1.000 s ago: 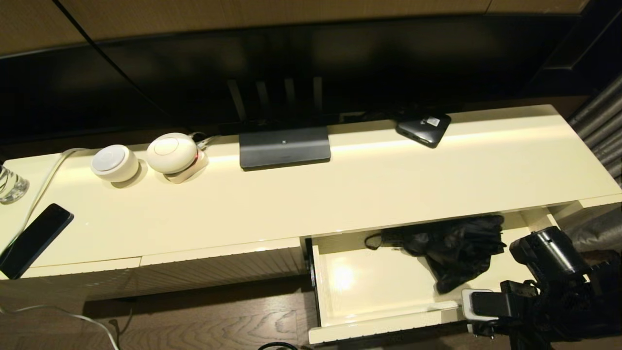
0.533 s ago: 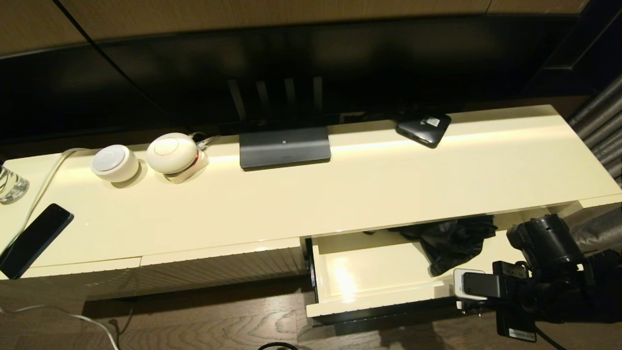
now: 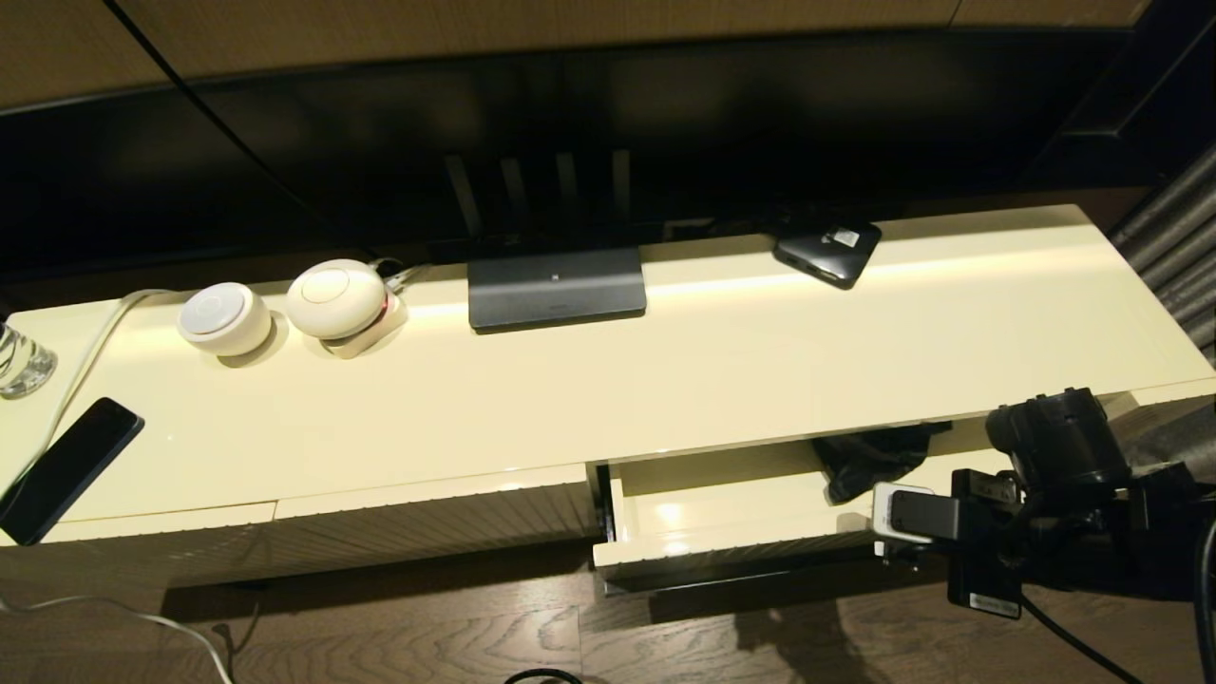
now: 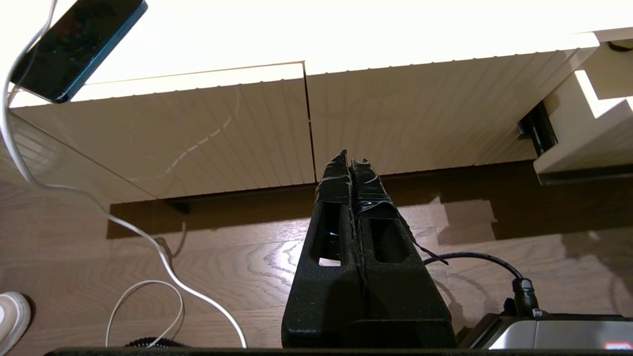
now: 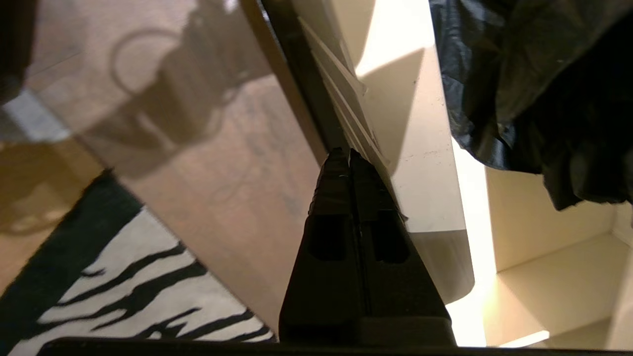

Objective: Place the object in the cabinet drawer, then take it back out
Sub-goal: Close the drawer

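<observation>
The right gripper (image 5: 346,154), fingers pressed together and holding nothing, bears its tips against the ribbed front of the cabinet drawer (image 3: 703,541), a little right of that front's middle. The drawer stands only partly open beneath the glossy cream cabinet top (image 3: 665,370). The step in hand looks to be the closing push that completes the "put in" half of the task.

The black folding umbrella (image 3: 869,456) lies inside the drawer toward its right side, most of it hidden under the cabinet top, with a fold of rumpled fabric showing in the open strip. In the right wrist view the fabric (image 5: 534,89) sits just beyond the drawer's front wall from the fingertips, near them but not touching.

The next move likely calls for a straight push until the front sits flush with the neighbouring ribbed panel (image 3: 427,522), with care that no loose fabric catches at the cabinet's edge. Taking the umbrella out would then mean pulling the drawer open again.

The left gripper (image 4: 352,160), also clenched and empty, hangs parked low before the closed ribbed fronts on the cabinet's left.
</observation>
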`<state>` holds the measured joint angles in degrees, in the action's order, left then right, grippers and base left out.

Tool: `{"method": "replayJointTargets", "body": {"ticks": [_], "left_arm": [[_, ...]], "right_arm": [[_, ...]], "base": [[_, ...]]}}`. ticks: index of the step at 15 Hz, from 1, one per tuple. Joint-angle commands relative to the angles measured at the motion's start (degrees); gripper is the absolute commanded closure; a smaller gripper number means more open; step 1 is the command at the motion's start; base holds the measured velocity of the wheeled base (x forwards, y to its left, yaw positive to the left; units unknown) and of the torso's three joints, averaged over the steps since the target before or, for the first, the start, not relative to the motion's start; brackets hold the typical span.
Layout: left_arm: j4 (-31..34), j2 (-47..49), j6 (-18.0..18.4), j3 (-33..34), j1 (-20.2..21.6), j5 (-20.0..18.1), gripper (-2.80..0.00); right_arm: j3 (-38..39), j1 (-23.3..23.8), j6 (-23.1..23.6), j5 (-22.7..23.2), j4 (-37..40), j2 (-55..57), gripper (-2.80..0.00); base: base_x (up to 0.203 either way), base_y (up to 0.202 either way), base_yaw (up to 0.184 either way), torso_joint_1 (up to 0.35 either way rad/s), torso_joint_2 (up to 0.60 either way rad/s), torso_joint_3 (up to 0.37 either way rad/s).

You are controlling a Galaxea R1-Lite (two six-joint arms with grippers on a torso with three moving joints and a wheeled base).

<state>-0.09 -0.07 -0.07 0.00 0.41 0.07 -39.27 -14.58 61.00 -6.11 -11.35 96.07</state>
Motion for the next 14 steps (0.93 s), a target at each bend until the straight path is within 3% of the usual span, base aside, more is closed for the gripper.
{"method": "replayJointTargets", "body": {"ticks": [1,6,14], "left_arm": [[0.0,0.1,0.0,0.2,0.0,0.0,0.00],[0.1,0.1,0.0,0.2,0.0,0.0,0.00],[0.1,0.1,0.0,0.2,0.0,0.0,0.00]], "right_arm": [[-0.2,0.0,0.4,-0.1,-1.6,1.1,0.00],[0.2,-0.2,0.4,-0.1,-11.8,6.0,0.00],[-2.0,-0.2,0.6,-0.1,-19.6,9.9,0.00]], "base": [[0.000,0.000,0.000,0.000,0.00,0.000],[0.000,0.000,0.000,0.000,0.00,0.000],[0.000,0.000,0.000,0.000,0.00,0.000]]}}
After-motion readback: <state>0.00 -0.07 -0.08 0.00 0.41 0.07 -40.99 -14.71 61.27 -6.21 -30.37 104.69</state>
